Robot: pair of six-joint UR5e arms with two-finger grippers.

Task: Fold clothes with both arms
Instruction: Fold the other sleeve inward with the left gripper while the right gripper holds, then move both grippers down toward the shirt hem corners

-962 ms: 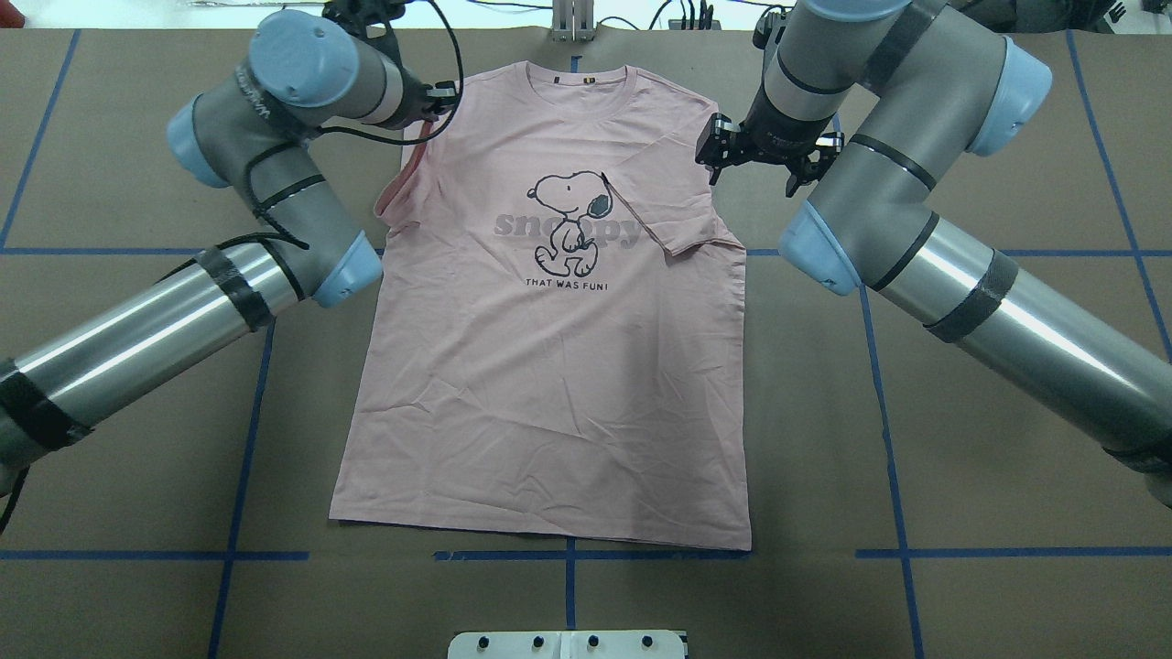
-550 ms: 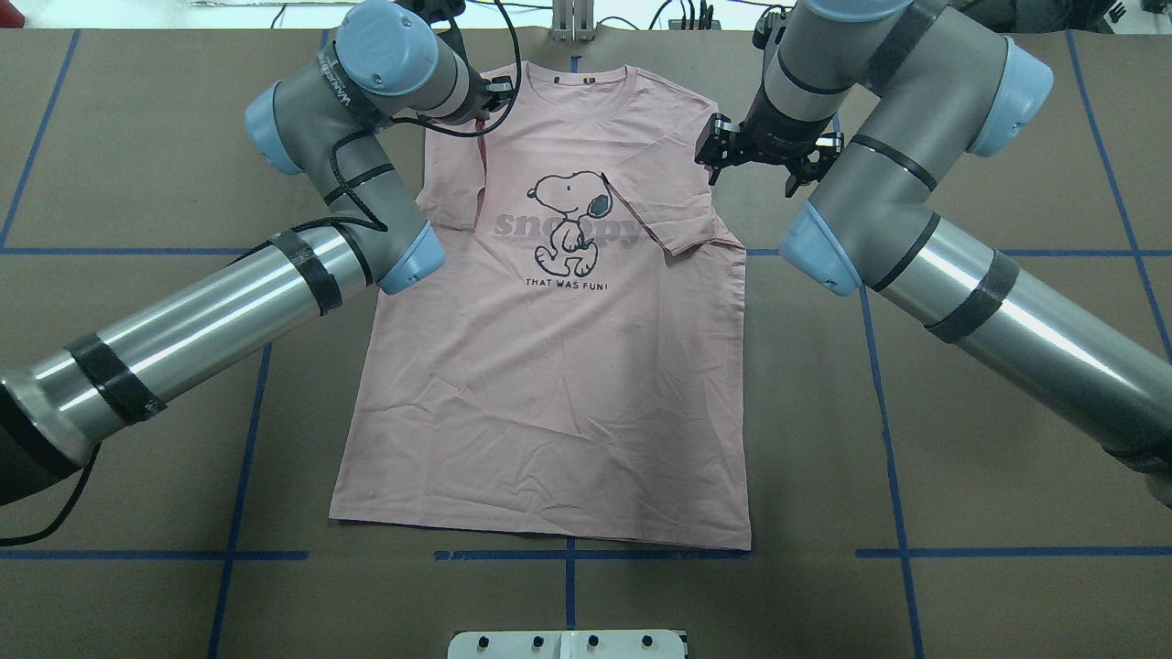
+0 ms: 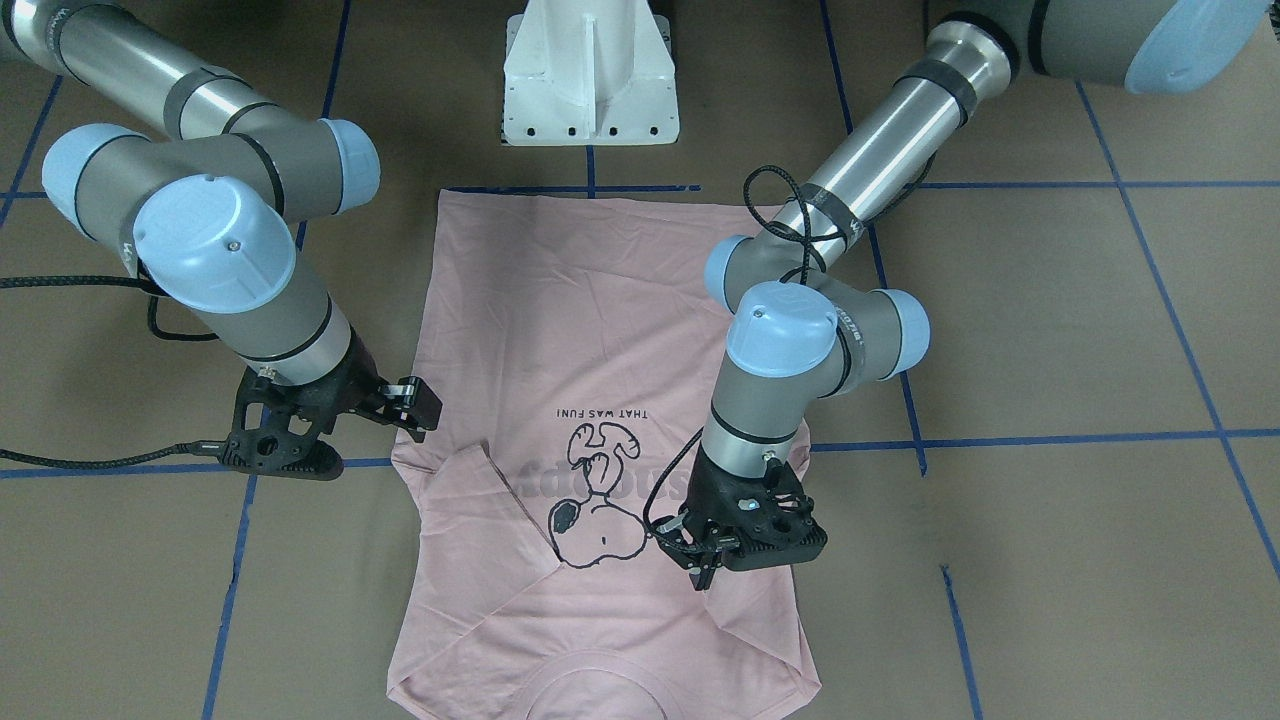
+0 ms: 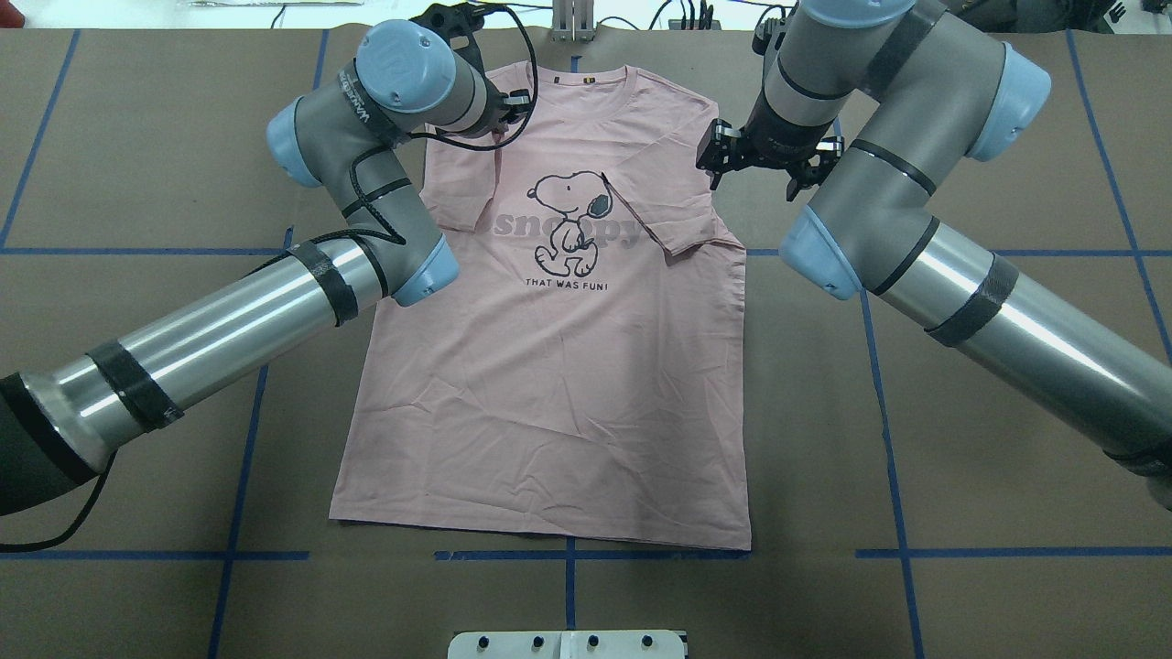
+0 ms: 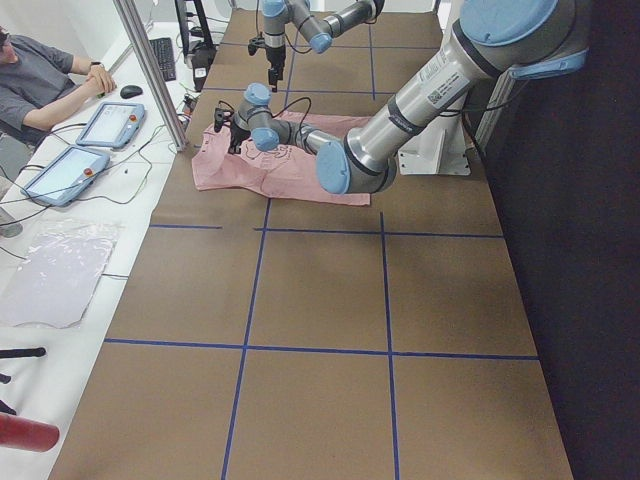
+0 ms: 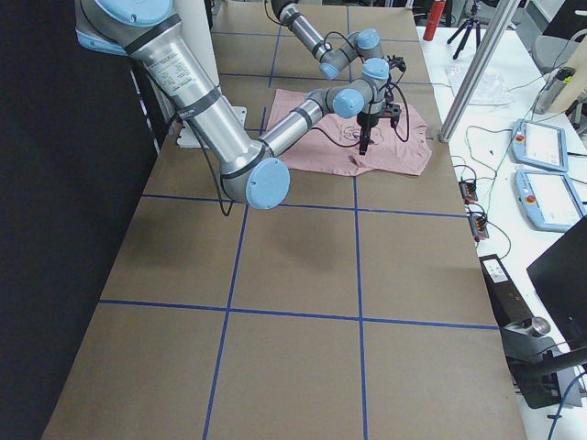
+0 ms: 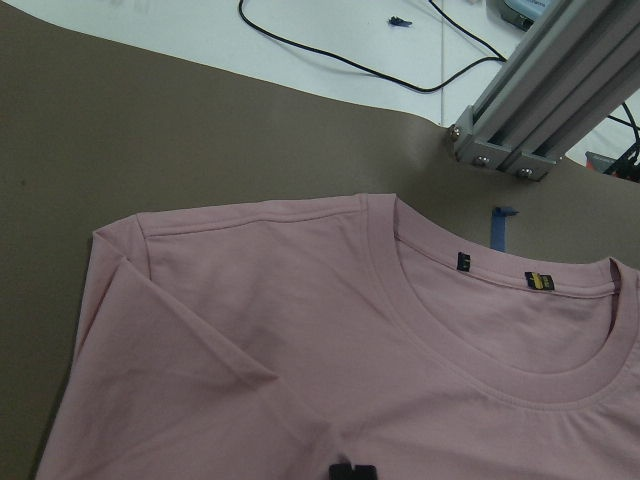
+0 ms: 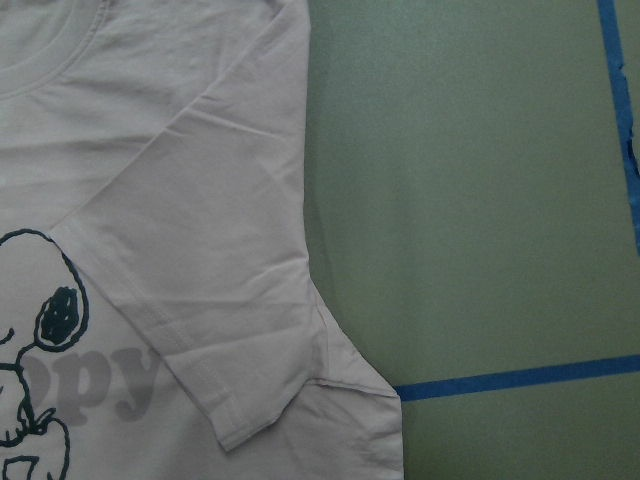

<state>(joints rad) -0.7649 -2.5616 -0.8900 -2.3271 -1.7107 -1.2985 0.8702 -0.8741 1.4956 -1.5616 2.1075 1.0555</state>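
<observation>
The pale pink T-shirt (image 4: 549,384) lies print up on the brown table, collar at the far side. Both sleeves lie folded inward over the chest. My left gripper (image 4: 520,99) hangs low over the shirt's upper left, near the collar. Its fingertips (image 7: 352,470) are together, and the sleeve's creases run into them. In the front-facing view the left gripper (image 3: 702,575) points down beside the dog print. My right gripper (image 4: 716,151) is open and empty, hovering at the shirt's right edge by the folded sleeve (image 8: 200,250). It also shows in the front-facing view (image 3: 420,405).
The white pedestal base (image 3: 590,80) stands at the near table edge. An aluminium post (image 7: 540,100) rises just beyond the collar. Blue tape lines (image 4: 568,555) cross the table. An operator (image 5: 40,80) with tablets sits at the far side.
My left arm has swung right with the left sleeve, carrying it from beside the shirt over onto the chest. My right arm has barely moved.
</observation>
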